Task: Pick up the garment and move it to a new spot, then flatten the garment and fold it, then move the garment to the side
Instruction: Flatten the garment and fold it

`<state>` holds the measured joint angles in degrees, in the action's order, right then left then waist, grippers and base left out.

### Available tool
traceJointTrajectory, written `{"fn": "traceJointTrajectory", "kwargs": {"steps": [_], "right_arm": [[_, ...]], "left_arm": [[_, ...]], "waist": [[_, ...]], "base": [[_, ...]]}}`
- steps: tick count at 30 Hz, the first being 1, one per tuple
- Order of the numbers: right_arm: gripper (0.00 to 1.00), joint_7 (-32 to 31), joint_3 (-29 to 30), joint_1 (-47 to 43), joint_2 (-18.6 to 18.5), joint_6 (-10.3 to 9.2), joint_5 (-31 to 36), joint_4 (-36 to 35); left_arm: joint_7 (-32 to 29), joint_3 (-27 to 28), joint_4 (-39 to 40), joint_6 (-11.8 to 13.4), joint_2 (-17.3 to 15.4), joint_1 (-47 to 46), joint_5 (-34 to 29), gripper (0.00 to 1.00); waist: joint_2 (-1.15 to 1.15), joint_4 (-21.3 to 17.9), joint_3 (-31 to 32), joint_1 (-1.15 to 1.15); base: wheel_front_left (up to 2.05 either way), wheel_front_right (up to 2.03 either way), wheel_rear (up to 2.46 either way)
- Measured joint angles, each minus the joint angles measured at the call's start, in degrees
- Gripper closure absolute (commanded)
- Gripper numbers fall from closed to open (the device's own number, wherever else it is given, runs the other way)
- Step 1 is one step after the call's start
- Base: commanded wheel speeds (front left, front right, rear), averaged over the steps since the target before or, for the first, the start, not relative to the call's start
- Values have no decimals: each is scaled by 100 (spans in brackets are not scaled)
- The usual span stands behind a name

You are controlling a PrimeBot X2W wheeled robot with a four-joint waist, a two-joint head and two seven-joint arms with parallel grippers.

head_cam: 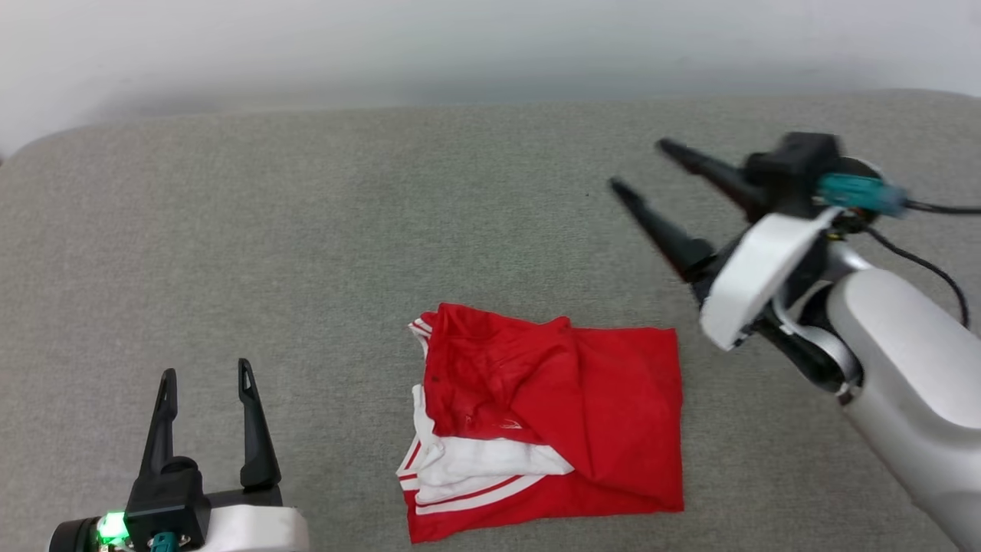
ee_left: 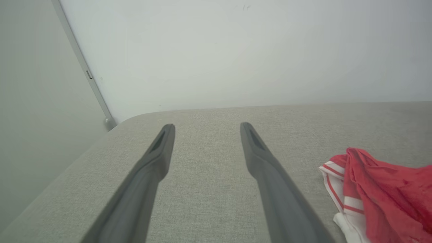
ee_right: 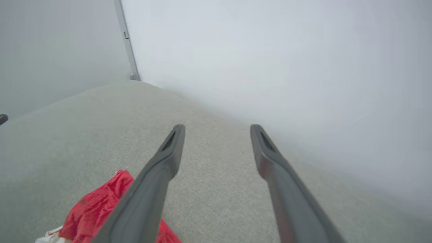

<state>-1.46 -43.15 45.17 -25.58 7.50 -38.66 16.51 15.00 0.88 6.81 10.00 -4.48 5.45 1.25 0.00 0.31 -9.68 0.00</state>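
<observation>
Left gripper [head_cam: 207,368]: fingers spread, nothing between them. It sits low at the near left, tips pointing away from the robot, over bare grey fabric surface [head_cam: 306,230]. Green light [head_cam: 113,527] lit on its wrist. In the left wrist view the two fingers frame plain fabric, and the shirt shows off to their right, well apart from them.

Right gripper [head_cam: 639,162]: fingers spread too, empty. It is raised at the far right and angled so the tips point up and left in the head view. It is beyond the shirt's far right corner, not touching it. Slightly blurred. Teal connector [head_cam: 858,192] and black cable [head_cam: 931,268] at its wrist, pale forearm behind.

Shirt [head_cam: 582,399]: lies on the grey surface, near centre, between the two grippers and closer to the robot's edge. Folded into a rough rectangle, red side up, wrinkled, one red layer lapped diagonally over the rest. White sleeve with red-white striped trim pokes out at the left and lower-left edge. No lettering visible.

Beyond the surface: plain pale wall [head_cam: 460,46]. Thin metal strip [ee_left: 81,57] runs up the wall near the surface's rounded far-left corner.
</observation>
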Motion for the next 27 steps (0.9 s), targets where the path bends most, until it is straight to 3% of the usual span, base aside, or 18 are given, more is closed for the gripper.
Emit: {"fn": "traceJointTrajectory", "kwargs": {"steps": [6, 11, 15, 20, 27], "right_arm": [[0, 1396, 1569, -954, 272, 0, 922, 145], [0, 1637, 2707, -1907, 714, 0, 1641, -176], [0, 1653, 3527, -2695, 1217, 0, 2071, -859], [0, 1655, 3939, -3539, 1656, 0, 2366, -1335], [0, 1653, 4113, -4276, 1936, -1, 2517, -1496]], "left_arm": [[3, 68, 12, -46, 4, 105, -7, 0], [5, 135, 11, -94, 7, 149, -8, 0], [5, 170, -2, -140, 9, 190, -15, 0], [5, 223, -10, -148, 16, 240, -15, 0], [5, 230, -52, -197, 45, 310, -15, 0]], "waist": [[0, -183, 107, 0], [0, -272, 148, 0], [0, -306, 178, 0], [0, -356, 233, 0], [0, -383, 343, 0]], "base": [[0, 0, 0], [0, 0, 0], [0, 0, 0], [0, 0, 0], [0, 0, 0]]}}
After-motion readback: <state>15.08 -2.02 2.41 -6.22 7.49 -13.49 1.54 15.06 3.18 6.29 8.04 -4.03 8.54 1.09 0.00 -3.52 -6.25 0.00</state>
